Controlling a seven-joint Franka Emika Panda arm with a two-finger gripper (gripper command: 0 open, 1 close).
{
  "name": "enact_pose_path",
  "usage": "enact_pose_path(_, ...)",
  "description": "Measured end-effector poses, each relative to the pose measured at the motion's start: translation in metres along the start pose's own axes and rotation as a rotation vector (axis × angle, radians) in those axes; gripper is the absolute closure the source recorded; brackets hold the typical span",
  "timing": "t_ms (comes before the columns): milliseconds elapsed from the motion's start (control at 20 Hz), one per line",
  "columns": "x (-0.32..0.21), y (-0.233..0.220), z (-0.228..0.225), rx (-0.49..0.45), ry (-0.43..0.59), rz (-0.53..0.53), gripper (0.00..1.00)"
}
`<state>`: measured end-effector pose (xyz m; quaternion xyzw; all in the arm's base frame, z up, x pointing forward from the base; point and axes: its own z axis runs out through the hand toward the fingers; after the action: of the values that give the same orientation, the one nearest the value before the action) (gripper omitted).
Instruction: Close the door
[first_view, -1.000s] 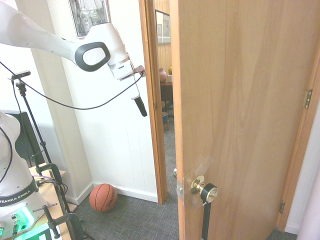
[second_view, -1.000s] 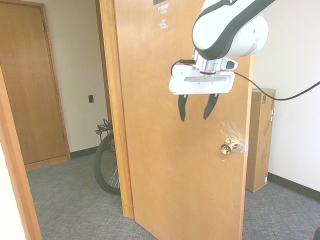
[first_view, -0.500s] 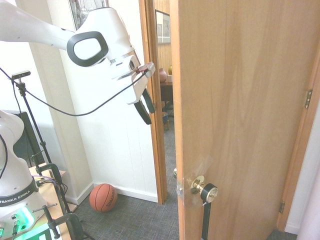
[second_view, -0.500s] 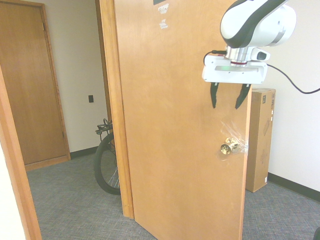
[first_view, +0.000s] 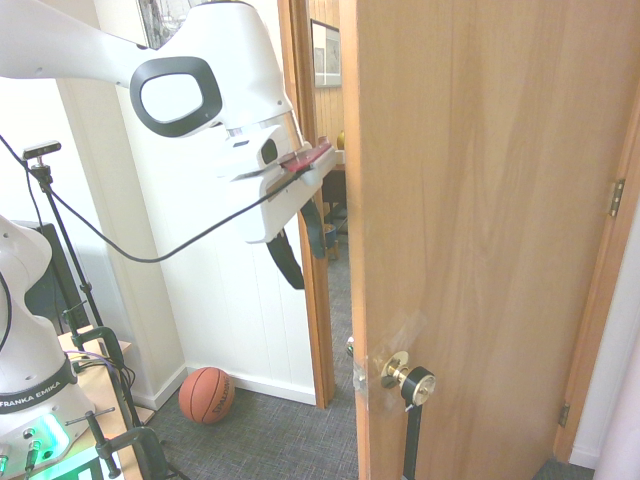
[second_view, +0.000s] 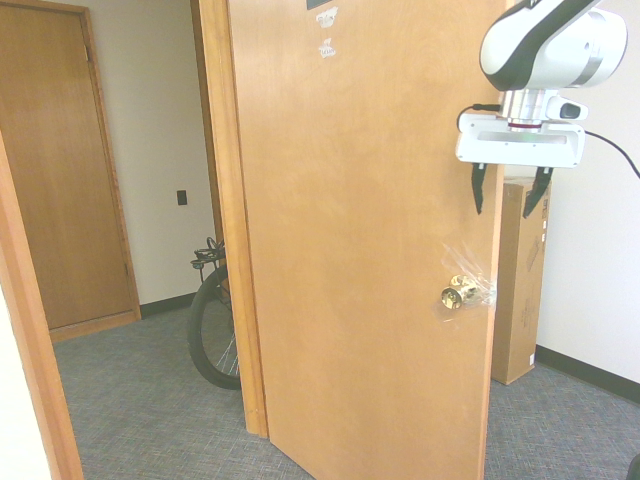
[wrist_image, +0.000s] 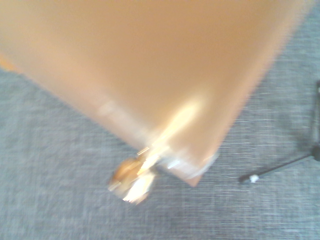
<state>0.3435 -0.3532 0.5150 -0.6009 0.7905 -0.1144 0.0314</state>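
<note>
The door (first_view: 480, 230) is a tall slab of light-brown wood that stands partly open, with a brass knob (first_view: 408, 380) carrying a thin black strap low on its free edge. Seen from the other side, the door (second_view: 360, 240) fills the middle of the picture, and its knob (second_view: 460, 292) has clear tape beside it. My gripper (second_view: 507, 210) hangs open and empty above the knob, close to the door's free edge and pointing down. From the first side the gripper (first_view: 308, 270) sits in front of the gap beside the edge. The wrist view shows the door (wrist_image: 150, 70) and knob (wrist_image: 132, 180) blurred.
The wooden door frame (first_view: 305, 200) borders the gap. A basketball (first_view: 207, 394) lies on the carpet by the white wall. On the far side, a bicycle wheel (second_view: 215, 330) stands behind the frame, and a tall cardboard box (second_view: 520, 280) and another closed door (second_view: 60, 170) are in view.
The arm has swung from in front of the door's face across to its free edge, a little higher than before. The fingers stayed open. The door has not moved.
</note>
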Motion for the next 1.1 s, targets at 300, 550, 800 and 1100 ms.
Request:
enact_pose_path(300, 0.032, 0.016, -0.013, -0.011, 0.005, 0.067, 0.00)
enact_pose_path(550, 0.074, 0.049, -0.017, -0.018, 0.001, 0.123, 0.00)
enact_pose_path(800, 0.105, 0.078, -0.017, -0.023, 0.000, 0.162, 0.00)
enact_pose_path(1100, 0.143, 0.067, -0.008, 0.004, 0.002, 0.181, 0.00)
